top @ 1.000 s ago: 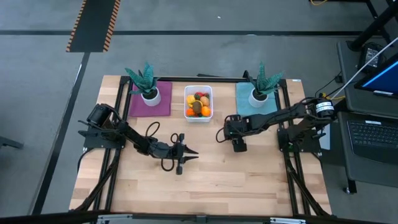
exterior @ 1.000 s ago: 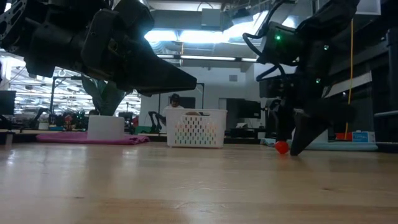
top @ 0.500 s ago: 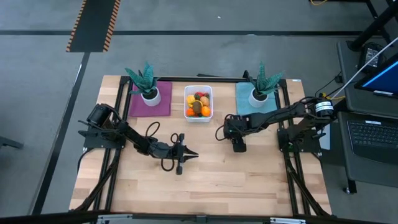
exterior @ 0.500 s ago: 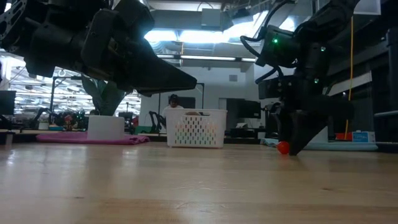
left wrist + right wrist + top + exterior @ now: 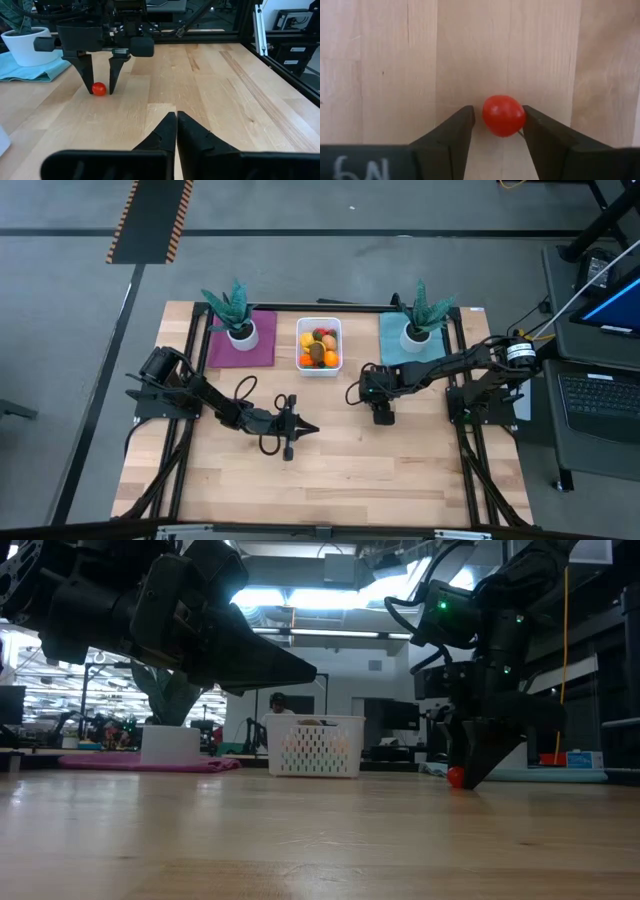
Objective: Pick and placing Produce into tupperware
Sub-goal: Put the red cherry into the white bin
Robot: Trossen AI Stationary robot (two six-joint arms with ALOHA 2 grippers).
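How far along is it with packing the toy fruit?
Nearly done: the white tub already holds a pile of fruit. In hand: the right gripper stands open around one small red fruit on the table, not yet squeezed. Left: lifting it into the tub. The left gripper waits shut.

Red cherry (image 5: 503, 115), white tupperware (image 5: 319, 367)

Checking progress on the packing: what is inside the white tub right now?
The tub holds a pile of small produce: orange, yellow, red, green and a brown piece in the middle. Whatever lies under that top layer is covered. One red piece sits outside, between the right end effector fingers.
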